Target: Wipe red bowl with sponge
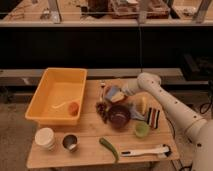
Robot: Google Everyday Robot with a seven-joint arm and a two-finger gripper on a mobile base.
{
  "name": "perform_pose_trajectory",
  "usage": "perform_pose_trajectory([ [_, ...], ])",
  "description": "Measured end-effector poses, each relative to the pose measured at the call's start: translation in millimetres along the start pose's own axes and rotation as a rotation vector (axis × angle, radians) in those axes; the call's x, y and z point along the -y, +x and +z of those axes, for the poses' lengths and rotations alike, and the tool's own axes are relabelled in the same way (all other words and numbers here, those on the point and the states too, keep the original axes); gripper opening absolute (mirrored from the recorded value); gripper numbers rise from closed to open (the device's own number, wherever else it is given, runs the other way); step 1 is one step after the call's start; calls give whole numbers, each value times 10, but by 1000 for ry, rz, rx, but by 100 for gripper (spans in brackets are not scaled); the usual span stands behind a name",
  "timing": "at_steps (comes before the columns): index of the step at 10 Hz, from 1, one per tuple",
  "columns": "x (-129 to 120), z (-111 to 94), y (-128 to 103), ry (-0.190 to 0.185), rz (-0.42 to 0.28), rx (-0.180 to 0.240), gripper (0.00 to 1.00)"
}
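The red bowl (108,92) sits on the wooden table (90,131), just right of the yellow bin. The sponge (114,94), blue-grey on top with a yellow edge below, lies inside the bowl and covers much of it. My gripper (123,93) reaches in from the right at the end of the white arm (165,100). It is shut on the sponge and presses it into the bowl. Only the left rim and lower right part of the bowl show.
A yellow bin (50,92) with an orange item stands at the left. A dark maroon bowl (119,116), a pale green bowl (141,129) and a striped block (153,116) are in front of the red bowl. A white cup (45,138), metal cup (70,142), green pepper (109,148) and white brush (145,150) line the front edge.
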Motion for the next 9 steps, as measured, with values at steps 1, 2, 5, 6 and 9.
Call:
perform_pose_trajectory([
  [1,46,-74,99,6,1,-10,0],
  [2,120,-158,226,17,6,-23,0],
  [5,362,-276,453,73,36,-56,0],
  [6,435,-264,486,86,47,-63,0],
  [9,605,-111,365,110,64,-66,0],
])
